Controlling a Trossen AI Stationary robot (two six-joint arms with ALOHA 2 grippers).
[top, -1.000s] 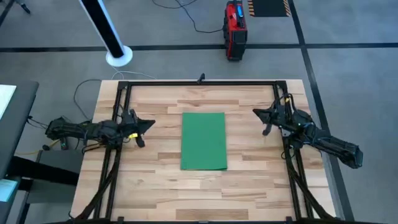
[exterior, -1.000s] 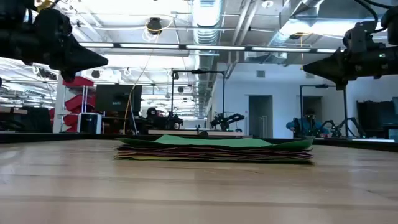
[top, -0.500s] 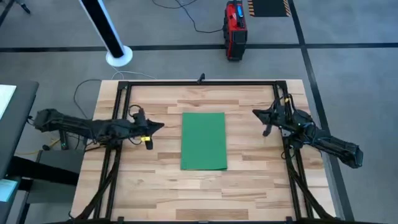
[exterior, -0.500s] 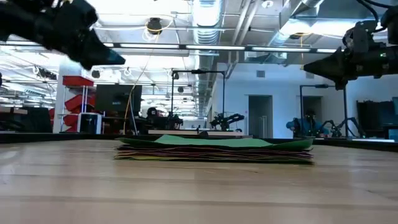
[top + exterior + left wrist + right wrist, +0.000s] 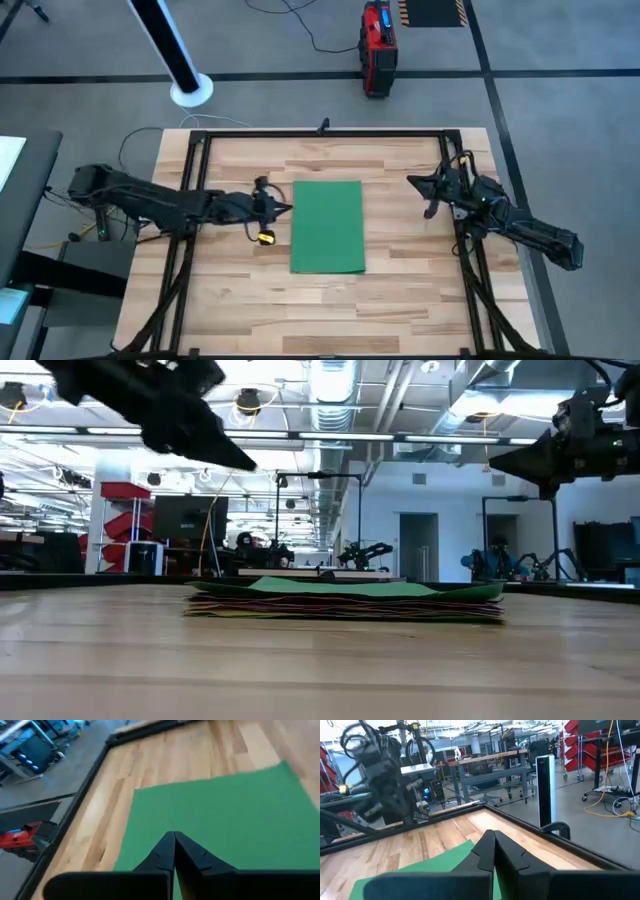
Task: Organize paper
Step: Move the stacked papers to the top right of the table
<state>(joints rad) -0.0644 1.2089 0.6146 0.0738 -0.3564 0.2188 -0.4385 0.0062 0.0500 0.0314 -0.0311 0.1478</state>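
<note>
A stack of paper (image 5: 327, 226) lies flat at the table's middle, a green sheet on top. The low view shows the stack's (image 5: 345, 601) edges in several colours under the green. My left gripper (image 5: 287, 209) hangs shut in the air just left of the stack's left edge, well above it (image 5: 245, 464); its wrist view shows the shut fingertips (image 5: 174, 836) over the green sheet (image 5: 225, 825). My right gripper (image 5: 410, 181) is shut too, held high (image 5: 492, 463) to the right of the stack.
A black frame (image 5: 320, 133) runs along the table's far edge and down both sides. Bare wooden tabletop (image 5: 250, 300) surrounds the stack. On the floor beyond the table stand a red case (image 5: 377, 48) and a white pole base (image 5: 191, 91).
My left gripper has travelled toward the table's right edge, from near the left frame rail to just short of the stack's left edge, staying shut and high above the table. The paper and my right gripper have kept still.
</note>
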